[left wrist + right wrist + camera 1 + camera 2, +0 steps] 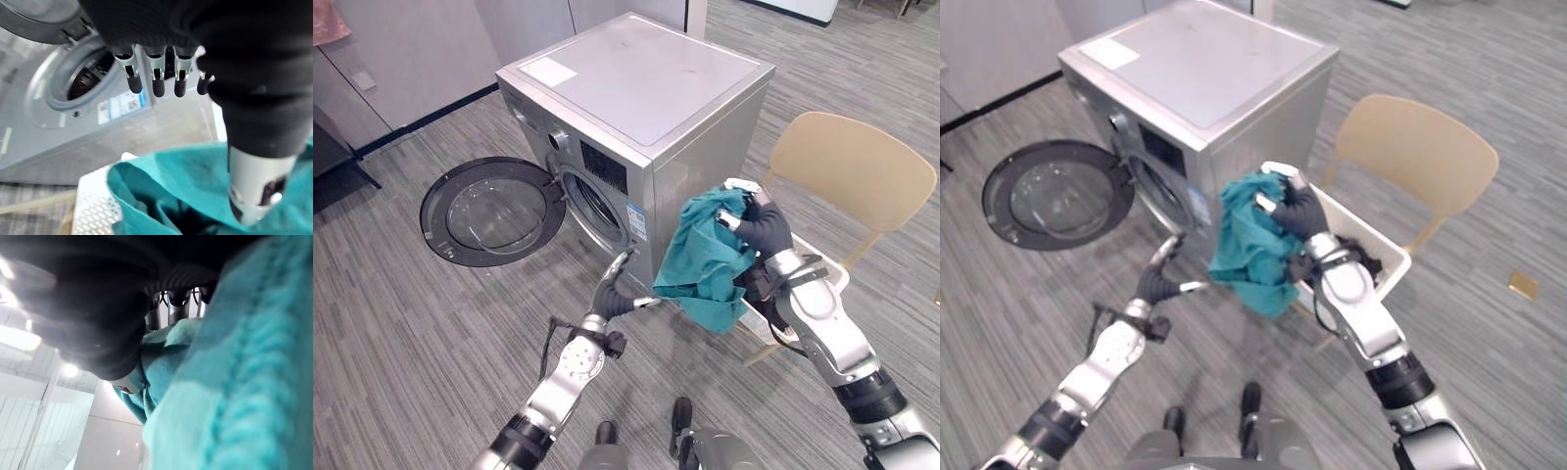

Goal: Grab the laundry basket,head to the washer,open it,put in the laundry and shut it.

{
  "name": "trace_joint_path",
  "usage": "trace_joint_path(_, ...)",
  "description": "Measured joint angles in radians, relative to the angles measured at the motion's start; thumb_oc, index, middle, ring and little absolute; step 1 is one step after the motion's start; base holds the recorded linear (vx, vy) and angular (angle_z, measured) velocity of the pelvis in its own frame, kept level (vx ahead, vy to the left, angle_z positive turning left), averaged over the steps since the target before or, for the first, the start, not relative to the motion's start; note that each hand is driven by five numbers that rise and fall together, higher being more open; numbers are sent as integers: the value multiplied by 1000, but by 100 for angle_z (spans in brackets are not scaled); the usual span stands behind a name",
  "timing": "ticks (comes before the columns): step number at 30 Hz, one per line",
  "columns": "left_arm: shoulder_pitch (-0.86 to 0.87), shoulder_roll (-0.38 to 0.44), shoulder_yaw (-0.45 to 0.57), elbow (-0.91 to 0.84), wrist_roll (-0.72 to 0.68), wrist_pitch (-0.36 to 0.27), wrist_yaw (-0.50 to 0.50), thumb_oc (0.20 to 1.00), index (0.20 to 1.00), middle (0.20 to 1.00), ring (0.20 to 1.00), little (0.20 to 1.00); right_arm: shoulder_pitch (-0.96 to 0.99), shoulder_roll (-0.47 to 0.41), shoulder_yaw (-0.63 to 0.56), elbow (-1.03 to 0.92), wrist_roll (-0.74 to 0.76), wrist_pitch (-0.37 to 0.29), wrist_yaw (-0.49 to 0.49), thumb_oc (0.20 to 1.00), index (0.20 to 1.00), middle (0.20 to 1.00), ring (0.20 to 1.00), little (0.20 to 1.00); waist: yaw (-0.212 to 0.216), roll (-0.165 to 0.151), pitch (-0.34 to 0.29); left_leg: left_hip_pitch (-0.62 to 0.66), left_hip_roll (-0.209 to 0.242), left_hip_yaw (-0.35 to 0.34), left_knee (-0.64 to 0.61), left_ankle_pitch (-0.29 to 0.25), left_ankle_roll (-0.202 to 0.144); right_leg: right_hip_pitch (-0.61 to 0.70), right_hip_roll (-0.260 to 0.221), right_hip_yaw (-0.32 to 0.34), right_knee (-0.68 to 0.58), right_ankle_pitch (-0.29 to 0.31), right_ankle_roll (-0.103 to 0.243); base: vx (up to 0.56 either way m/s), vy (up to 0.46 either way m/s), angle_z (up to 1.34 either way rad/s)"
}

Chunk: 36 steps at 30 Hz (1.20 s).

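Observation:
My right hand (764, 227) is shut on a teal cloth (705, 259), which hangs from it above the near end of the white perforated laundry basket (1371, 245). In the right wrist view the fingers (176, 303) curl into the teal cloth (244, 382). The silver washer (636, 88) stands just left of the cloth, its round door (489, 211) swung wide to the left and the drum opening (597, 206) exposed. Low by the washer's front corner is my left hand (612, 289), open, with straight fingers (156, 73) holding nothing.
The basket rests on a tan chair (852, 166) to the right of the washer. Grey cabinets line the wall at the back left. Striped grey floor lies in front of the open door.

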Motion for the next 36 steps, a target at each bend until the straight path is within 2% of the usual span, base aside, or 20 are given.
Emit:
trace_joint_path(1, -3, 6, -1, -2, 4, 2, 4, 1000, 1000, 1000, 1000, 1000, -2, 10, 23, -4, 0, -1, 1, 200, 200, 200, 200, 200, 8, -19, 0, 1, -3, -15, -2, 26, 1, 1, 3, 12, -11, 3, -3, 114, 157, -43)
trace_joint_path(3, -16, 6, -28, -1, 5, 8, 8, 1000, 1000, 1000, 1000, 1000, -2, 22, 73, -12, 1, -1, 3, 200, 200, 200, 200, 200, 2, -36, -4, -1, -17, -12, 17, 27, 2, 10, 1, 24, -38, 9, 7, 59, 104, -28)
trace_joint_path(4, -36, 0, -57, -1, 6, 8, 10, 1000, 1000, 1000, 1000, 1000, -5, 36, 108, -12, 3, -1, 5, 200, 200, 200, 200, 200, 0, -38, -6, 3, -25, -7, 23, 27, 3, 20, -1, 30, -60, 3, 18, 45, 95, -29)
trace_joint_path(5, -48, -9, -70, 1, 8, 8, 12, 1000, 1000, 1000, 1000, 1000, -8, 48, 128, -11, 11, -2, 5, 200, 200, 200, 200, 200, 5, -22, -9, -8, 1, -8, 17, 30, 17, 22, 7, 25, -52, -11, 36, 42, 94, -34)
trace_joint_path(6, -57, -23, -75, 1, 9, 8, 13, 1000, 1000, 1000, 1000, 1000, -14, 54, 138, -11, 18, -3, 8, 200, 200, 200, 200, 200, 10, -8, -8, -16, 22, 14, 21, 49, 29, -15, 19, 21, 27, -28, 7, 35, 90, -12)
trace_joint_path(7, -61, -30, -84, 1, 10, 9, 22, 1000, 1000, 1000, 1000, 1000, -16, 74, 142, -8, 21, -3, 8, 200, 200, 200, 200, 200, 2, -8, -14, -23, 31, 18, 23, 55, 37, -64, -9, 26, 260, -90, 4, 32, 84, 12)
trace_joint_path(8, -62, -29, -99, 0, 10, 8, 28, 1000, 1000, 1000, 1000, 1000, -17, 76, 142, -8, 23, -4, 8, 200, 200, 200, 200, 200, -1, -23, -24, -20, 19, 23, 22, 58, 36, -57, -39, 38, 307, -123, 30, 20, 53, 29)
trace_joint_path(9, -60, -19, -113, 0, 10, 9, 32, 1000, 1000, 1000, 1000, 1000, -19, 79, 143, -7, 39, -4, 9, 200, 200, 200, 200, 200, 3, -58, -47, -22, -7, 34, 20, 67, 28, -28, -68, 88, 271, -183, 49, 18, 49, 16)
trace_joint_path(10, -62, -18, -114, 8, 10, 10, 40, 200, 200, 200, 200, 200, -27, 88, 144, -4, 48, -4, 10, 200, 200, 200, 200, 200, 9, -54, -47, -22, -6, 31, 22, 75, 17, -17, -54, 103, 250, -177, 20, 24, 71, -8)
trace_joint_path(11, -64, -13, -111, 9, 10, 10, 51, 200, 200, 200, 200, 200, -26, 114, 155, -2, 63, -4, 9, 200, 200, 200, 200, 200, 9, -46, -48, -12, 8, 32, 19, 86, 16, 16, -39, 105, 194, -146, 28, 29, 87, -23)
trace_joint_path(14, -73, -12, -111, 28, 9, 11, 66, 200, 200, 200, 200, 200, 15, 143, 187, -2, 94, -4, 14, 200, 200, 200, 200, 200, 1, -45, -64, -8, 14, 41, 11, 97, 7, 33, -31, 110, 152, -118, 31, 10, 47, -15)
trace_joint_path(15, -72, -20, -111, 28, 9, 11, 66, 200, 200, 200, 200, 200, 30, 141, 192, -2, 102, -4, 15, 398, 398, 398, 398, 398, -6, -43, -66, -6, 10, 46, 8, 97, 7, 36, -35, 114, 143, -115, 34, -8, 53, -6)
trace_joint_path(16, -68, -19, -110, 28, 8, 11, 66, 200, 200, 200, 200, 200, 47, 142, 188, -1, 118, -5, 18, 906, 906, 906, 906, 906, -10, -41, -68, -3, 6, 47, 1, 100, 9, 43, -37, 115, 132, -109, 40, -13, 42, -2)
trace_joint_path(17, -58, -18, -102, 28, 8, 11, 66, 200, 200, 200, 200, 200, 71, 141, 186, 6, 125, -5, 26, 1000, 1000, 1000, 1000, 1000, -17, -38, -70, 5, 6, 47, -3, 100, 9, 59, -38, 115, 118, -97, 42, 0, 0, 0)
trace_joint_path(21, 7, -18, -32, 28, 3, 16, 63, 200, 200, 200, 200, 200, 133, 69, 166, 16, 76, 12, 45, 1000, 1000, 1000, 1000, 1000, -23, -20, -91, 30, 2, 59, -23, 101, 11, 103, -48, 115, 60, -81, 59, 0, 0, 0)
trace_joint_path(24, 84, 1, 56, 28, -4, 16, 46, 200, 200, 200, 200, 200, 191, 24, 93, 23, -16, 22, 50, 1000, 1000, 1000, 1000, 1000, -21, -9, -111, 35, -6, 60, -37, 104, 16, 124, -55, 119, 16, -62, 69, -3, -1, 1)
trace_joint_path(29, 251, 66, 174, 63, -12, 14, 2, 200, 200, 200, 200, 200, 361, -122, -68, 47, -248, 37, 47, 1000, 1000, 1000, 1000, 1000, -20, 1, -116, 44, -12, 59, -42, 104, 16, 145, -61, 115, -18, -57, 76, -26, -24, 4)
trace_joint_path(32, 302, 59, 229, 133, -13, 24, -18, 200, 200, 200, 200, 200, 448, -128, -131, 117, -345, 49, 43, 1000, 1000, 1000, 1000, 1000, -23, 3, -118, 53, -13, 54, -43, 103, 16, 159, -62, 110, -28, -57, 76, -10, -10, 4)
trace_joint_path(33, 341, 60, 246, 203, -13, 46, -37, 200, 200, 200, 200, 200, 520, -131, -143, 199, -404, 74, 47, 1000, 1000, 1000, 1000, 1000, -23, 13, -116, 55, -11, 55, -43, 100, 20, 163, -60, 109, -33, -60, 80, -43, -40, -2)
trace_joint_path(36, 405, 38, 295, 309, -14, 56, -58, 200, 200, 200, 200, 200, 587, -108, -143, 401, -479, 87, 58, 1000, 1000, 1000, 1000, 1000, -22, 27, -114, 54, -10, 57, -43, 97, 21, 160, -60, 110, -32, -61, 80, -23, -23, -1)
